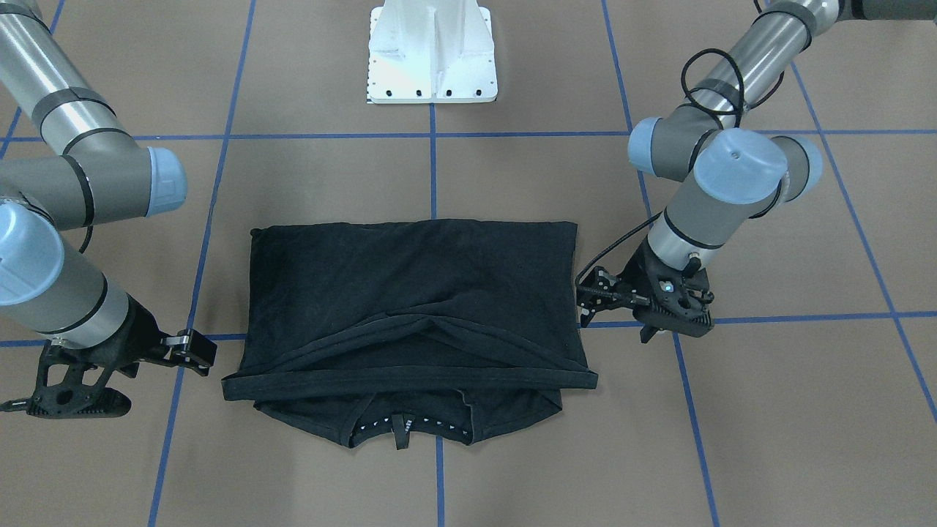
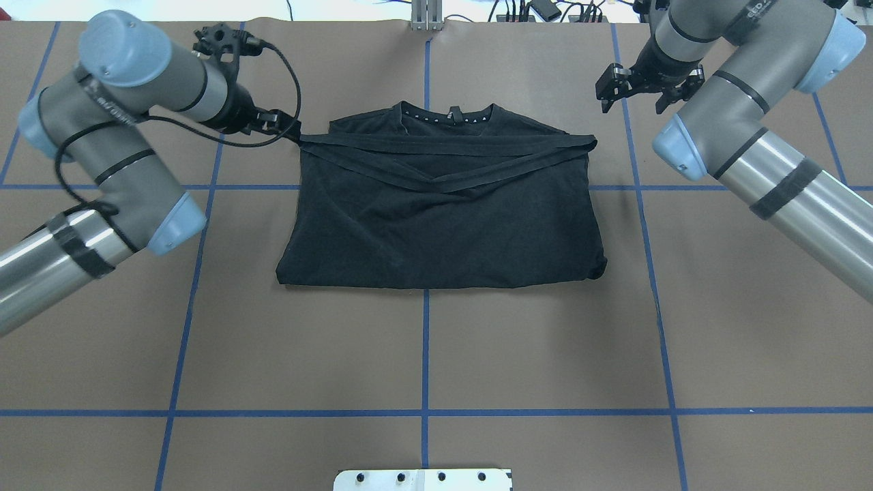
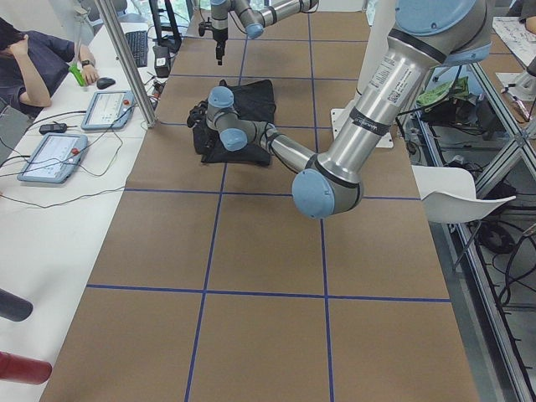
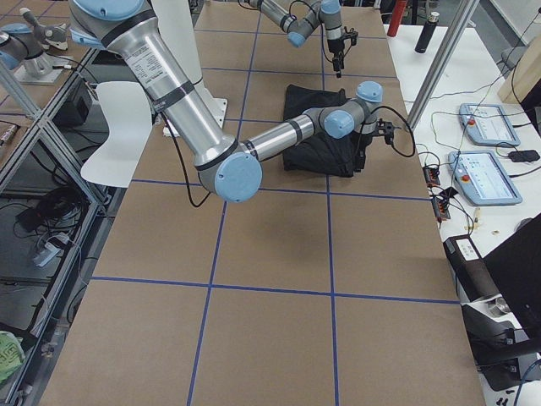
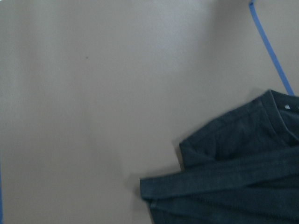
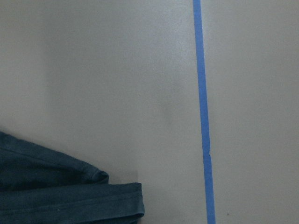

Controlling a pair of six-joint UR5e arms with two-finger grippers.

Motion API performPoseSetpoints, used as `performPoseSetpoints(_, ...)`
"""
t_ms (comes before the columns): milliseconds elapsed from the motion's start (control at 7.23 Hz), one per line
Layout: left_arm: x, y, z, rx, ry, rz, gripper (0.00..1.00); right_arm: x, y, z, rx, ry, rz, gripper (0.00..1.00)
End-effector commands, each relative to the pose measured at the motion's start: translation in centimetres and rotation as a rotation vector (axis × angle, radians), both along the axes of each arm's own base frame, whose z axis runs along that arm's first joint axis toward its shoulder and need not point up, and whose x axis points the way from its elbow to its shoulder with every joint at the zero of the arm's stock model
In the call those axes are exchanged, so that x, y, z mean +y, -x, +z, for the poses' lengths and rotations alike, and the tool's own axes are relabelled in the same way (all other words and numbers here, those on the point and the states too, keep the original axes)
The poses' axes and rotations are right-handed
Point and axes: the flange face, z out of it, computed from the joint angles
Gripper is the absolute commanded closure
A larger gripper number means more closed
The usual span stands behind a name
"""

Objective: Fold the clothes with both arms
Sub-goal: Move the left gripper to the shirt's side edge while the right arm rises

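Since your black short-sleeved T-shirt (image 2: 436, 225) looks limp, light: pinch its collar-end corners.
Left tool (image 1: 662, 326), right tool (image 1: 66, 399): not holding it; both open.

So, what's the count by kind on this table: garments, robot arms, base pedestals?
Black T-shirt: 1
Robot arms: 2, the left arm and the right arm
White base pedestal: 1
Total: 4

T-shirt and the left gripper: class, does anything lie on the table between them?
Nothing visible does. Only bare brown table lies between the left gripper and the black T-shirt, which lies flat beside it.
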Motion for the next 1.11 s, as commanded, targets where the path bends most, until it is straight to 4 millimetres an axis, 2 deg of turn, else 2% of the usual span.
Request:
performPoseSetpoints(0,7.6,0.8,2.1,0.038,0.021,0.098,0.0,2.0,-1.2,0.1,-0.016,-0.025,-0.012,0.01)
performPoseSetpoints(138,11.6,-0.8,3.3,0.08,0.035,0.132,0.0,2.0,-1.2,0.0,-0.016,-0.026,-0.012,0.01)
performPoseSetpoints(276,14.7,-3.2,3.9,0.147,0.081,0.144,0.0,2.0,-1.2,0.0,-0.016,-0.026,-0.012,0.01)
performPoseSetpoints(415,16.8,-4.2,5.2,0.17,0.073,0.16,0.0,2.0,-1.2,0.0,-0.016,-0.026,-0.012,0.01)
performPoseSetpoints(553,17.7,-5.1,5.9,0.175,0.082,0.136,0.0,2.0,-1.2,-0.1,-0.017,-0.028,-0.012,0.01)
performPoseSetpoints(691,17.5,-6.0,6.5,0.166,0.089,0.112,0.02,2.1,-1.1,-0.2,-0.019,-0.03,-0.013,0.01)
performPoseSetpoints(968,17.2,-6.4,6.3,0.169,0.09,0.109,0.4,2.1,-1.2,-0.4,-0.021,-0.031,-0.011,0.01)
